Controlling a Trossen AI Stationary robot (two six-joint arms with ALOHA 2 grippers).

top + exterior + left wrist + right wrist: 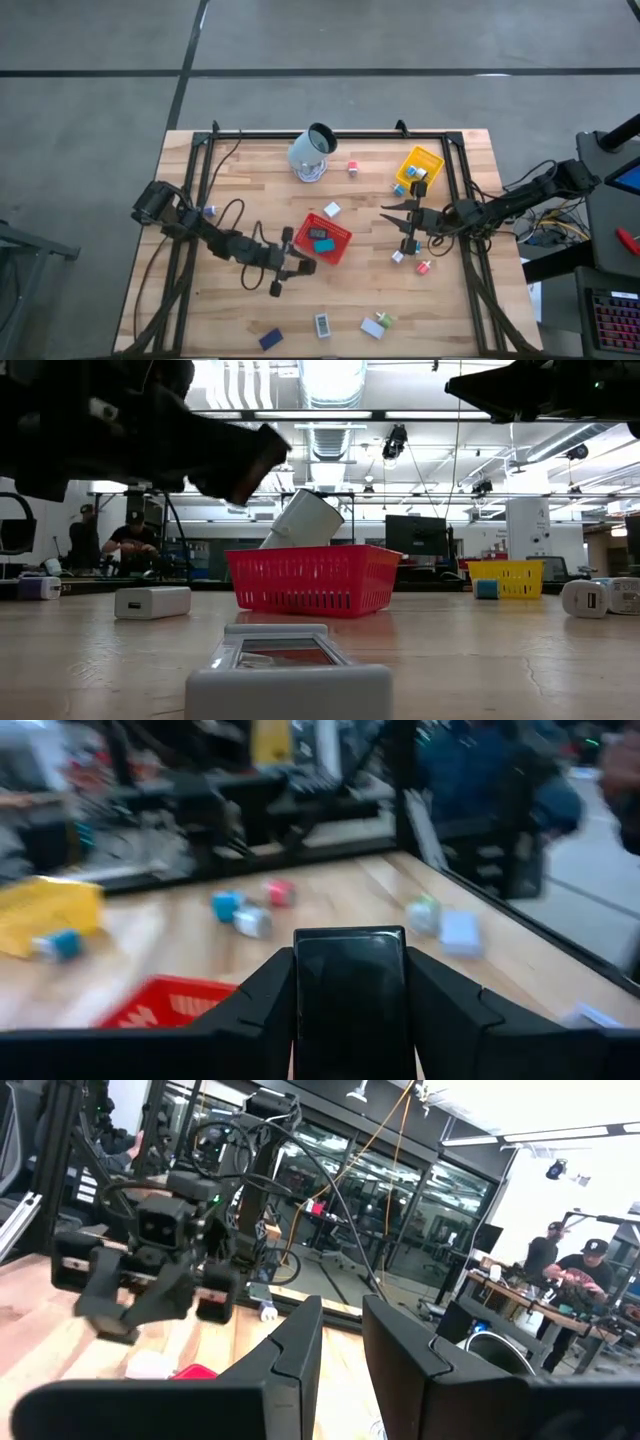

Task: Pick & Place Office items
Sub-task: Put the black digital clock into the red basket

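From above, the left gripper [303, 266] sits just beside the red tray [336, 244] at its near-left corner, presumably to drop something in; a dark item and a teal one already lie in that tray. The right gripper [405, 226] hovers between the yellow tray [425, 158] and the loose pieces near it, a white one [398, 256] and a pink-red one [424, 267] (a good spot for reaching either). More office items lie along the table's near edge, among them a dark blue block [270, 339].

From table height, the red tray stands mid-table with the pale cup [303, 518] tilted behind it.

The left wrist camera shows the fingers [262, 995] clamped on a flat black rectangle [350, 982], carried above the tray's rim.

The right wrist camera shows that arm's fingers [300, 1340] parted, nothing between them
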